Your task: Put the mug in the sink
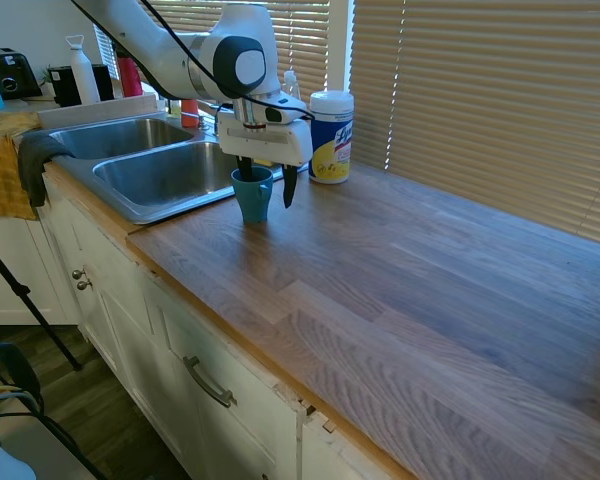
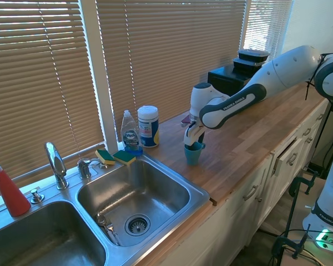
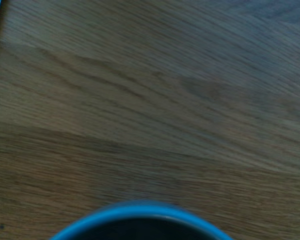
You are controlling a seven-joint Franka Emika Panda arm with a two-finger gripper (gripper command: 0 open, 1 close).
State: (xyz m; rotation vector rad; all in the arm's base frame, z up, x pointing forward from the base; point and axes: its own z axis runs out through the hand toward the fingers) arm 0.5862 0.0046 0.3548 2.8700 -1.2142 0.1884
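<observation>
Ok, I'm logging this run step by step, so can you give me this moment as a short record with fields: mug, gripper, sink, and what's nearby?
mug: teal mug upright on the wooden counter, beside the sink, not in it
gripper: gripper lowered over the mug, one finger inside the rim, one outside; not closed
sink: sink with two basins; the near one holds something small by the drain
nearby: wipes canister, dish soap bottle, two sponges
task state: mug not yet moved
</observation>
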